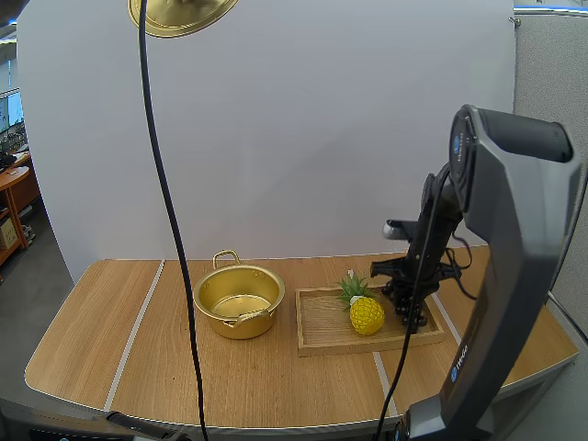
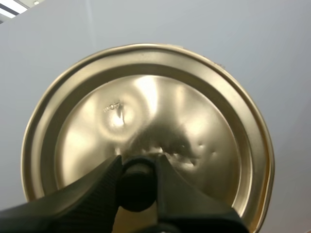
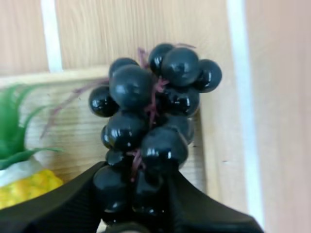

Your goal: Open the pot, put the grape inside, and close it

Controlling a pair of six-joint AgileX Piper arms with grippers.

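The left gripper point(image 2: 138, 162) was clamped on the black knob point(image 2: 137, 187) of the gold lid point(image 2: 146, 111). Its two fingers pinched the knob from either side, and the round lid was turned broadside to the wrist camera. In the high view the lid point(image 1: 182, 14) hung far above the table point(image 1: 92, 340), above and somewhat left of the pot, well clear of everything on the wood.

The right gripper point(image 3: 136, 179) was closed on the bunch of dark grapes point(image 3: 150, 121). The fingers gripped the lower berries, and the rest of the bunch stood out past the tips. Whether the bunch rested on the wood or was lifted off it could not be told. It sat over a corner of the wooden tray point(image 3: 58, 76), close to the rim on two sides, with a white stripe point(image 3: 238, 97) of the table just beyond. The toy pineapple point(image 3: 24, 182) lay just beside the gripper in the same tray.

From above, the right gripper point(image 1: 411, 310) pointed down at the right end of the wooden tray point(image 1: 317, 340), and the toy pineapple point(image 1: 366, 312) stood just to its left. The pot point(image 1: 239, 301) stood uncovered on the table just left of the tray — apart from it by a narrow strip of bare wood. One of its handles was at the back and the other at the front. Left of the pot, bare wood ran on to the table's rounded edge.
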